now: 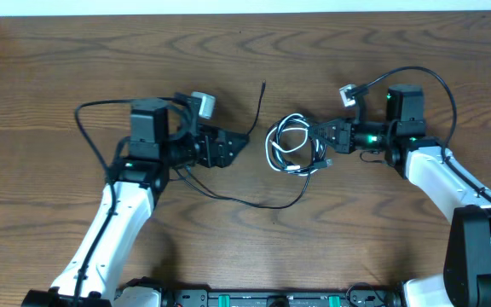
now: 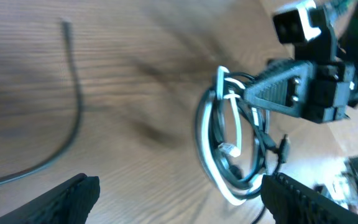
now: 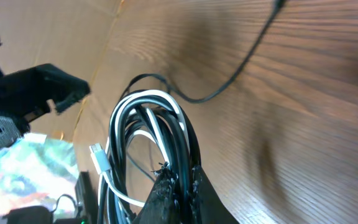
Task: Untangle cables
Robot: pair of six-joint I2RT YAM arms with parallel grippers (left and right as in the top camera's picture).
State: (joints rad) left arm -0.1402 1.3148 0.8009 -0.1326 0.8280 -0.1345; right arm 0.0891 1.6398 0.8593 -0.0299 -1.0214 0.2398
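Loose black cable [image 1: 262, 203] lies on the table [image 1: 58, 68], nearest the bases. Left fingers [image 2: 73, 196] spread wide, empty. Right fingers [image 3: 174, 193] clamp the black-and-white coil [image 1: 286, 145] mid-table. Step looks like handing the coil from right to left. Next, left should grip the coil and right let go.

three views, one shared spot

the overhead camera looks straight down on the table [image 1: 58, 68] from high up and takes in the whole scene. the left wrist camera sits low and near, looking out past its fingers [image 2: 73, 199] toward the cables [image 2: 202, 143] and the right gripper [image 2: 238, 93]. the right wrist camera is nearest, looking over its own fingers [image 3: 173, 193] back toward the left arm [image 3: 23, 87]. all three share the cables.
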